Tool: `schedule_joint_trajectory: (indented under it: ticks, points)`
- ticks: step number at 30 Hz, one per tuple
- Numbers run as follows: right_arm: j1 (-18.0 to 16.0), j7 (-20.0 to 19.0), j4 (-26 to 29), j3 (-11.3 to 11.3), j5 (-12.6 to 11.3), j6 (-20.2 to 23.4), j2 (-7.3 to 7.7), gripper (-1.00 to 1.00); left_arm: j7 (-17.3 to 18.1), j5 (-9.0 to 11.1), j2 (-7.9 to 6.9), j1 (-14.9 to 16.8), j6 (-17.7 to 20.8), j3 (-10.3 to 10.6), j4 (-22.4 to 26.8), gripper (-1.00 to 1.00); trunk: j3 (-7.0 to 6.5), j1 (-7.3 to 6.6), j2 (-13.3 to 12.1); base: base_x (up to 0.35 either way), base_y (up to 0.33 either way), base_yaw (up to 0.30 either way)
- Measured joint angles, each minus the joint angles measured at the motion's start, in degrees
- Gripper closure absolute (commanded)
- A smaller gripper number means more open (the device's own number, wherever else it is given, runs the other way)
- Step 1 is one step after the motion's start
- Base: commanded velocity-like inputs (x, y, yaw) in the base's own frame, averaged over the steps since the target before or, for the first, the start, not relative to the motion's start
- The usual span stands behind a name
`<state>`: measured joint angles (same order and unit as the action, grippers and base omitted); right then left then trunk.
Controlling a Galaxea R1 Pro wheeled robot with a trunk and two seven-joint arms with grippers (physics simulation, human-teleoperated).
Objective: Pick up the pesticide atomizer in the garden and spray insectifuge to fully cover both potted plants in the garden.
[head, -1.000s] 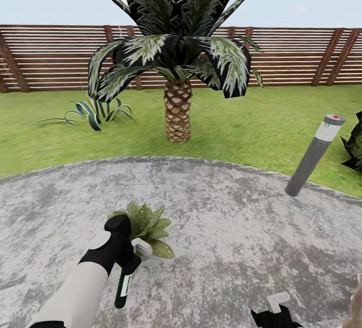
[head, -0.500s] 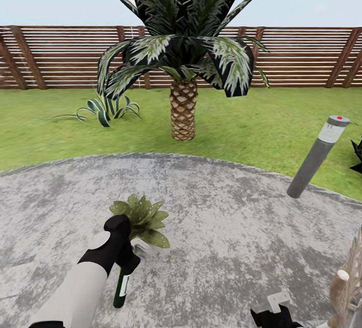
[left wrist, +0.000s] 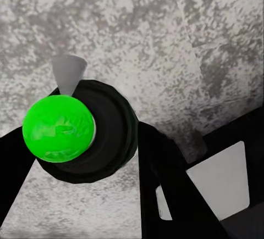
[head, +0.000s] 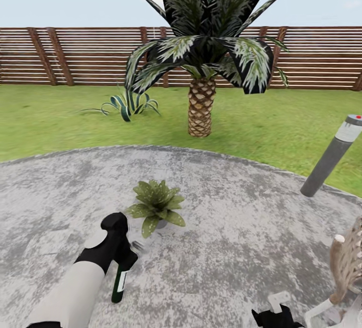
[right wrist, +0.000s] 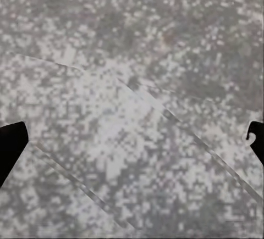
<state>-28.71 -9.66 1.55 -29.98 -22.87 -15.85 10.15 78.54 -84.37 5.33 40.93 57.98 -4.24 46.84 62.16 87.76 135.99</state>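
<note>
On the grey patio (head: 241,237), my left gripper (head: 125,257) is clamped on the pesticide atomizer (head: 119,284) just beside the potted plant (head: 155,205), my right gripper (head: 274,313) hangs spread and empty, and I should aim the nozzle squarely over the leaves.

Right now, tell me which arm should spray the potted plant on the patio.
Left. Its pincer already grips the pesticide atomizer just short of the potted plant. The right pincer is empty, open over bare patio, further from the plant.
</note>
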Motion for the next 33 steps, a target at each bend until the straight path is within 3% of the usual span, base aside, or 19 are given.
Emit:
schedule_joint_trajectory:
  ticks: [4,12,24,27,29,30,31,33]
  points:
    - [0.0,0.0,0.0,0.0,0.2,0.0,0.03,-1.0,0.1,0.4,-1.32,0.0,-0.1,-0.1,0.9,1.0,0.0,-0.01,0.0,-0.183,0.277,0.001]
    - [0.0,0.0,0.1,0.0,-0.1,-0.1,-0.05,-1.0,0.0,0.6,-1.73,0.0,-0.2,-0.8,0.9,1.0,0.0,-0.03,0.0,-0.025,0.279,0.0]
    - [0.0,-0.1,0.1,-0.1,0.1,0.0,-0.32,-1.0,-0.1,1.3,-2.21,-0.1,-0.6,-2.0,4.2,1.0,0.0,0.0,0.0,-0.073,-0.005,0.0]
    - [0.0,-0.2,0.1,-0.2,0.3,0.1,-0.37,-1.0,-0.2,1.4,-2.93,-0.1,-0.8,-2.1,5.1,1.0,0.0,-0.01,0.0,-0.157,-0.01,0.0]
    - [0.0,-0.4,0.7,-0.9,0.8,0.1,-0.53,-1.0,-0.2,3.5,-4.07,-0.1,-1.9,-2.1,7.1,1.0,0.0,-0.03,0.0,-0.032,-0.002,0.0]
    - [0.0,-0.5,2.1,-2.1,1.8,0.1,-0.39,-1.0,-0.2,6.3,-4.96,-0.1,-3.8,-2.2,7.6,1.0,0.0,-0.03,0.0,-0.011,-0.001,0.0]
    - [-0.1,-0.6,4.8,-3.3,3.2,0.1,-0.2,-1.0,-0.2,10.3,-6.14,-0.1,-6.9,-2.3,7.8,1.0,-0.01,-0.03,0.0,-0.007,0.0,0.0]
    - [-0.1,-0.7,9.6,-4.2,5.9,0.1,-0.04,-1.0,-0.3,17.1,-7.96,-0.1,-13.0,-2.2,7.6,1.0,-0.01,-0.03,0.0,-0.003,0.0,0.0]
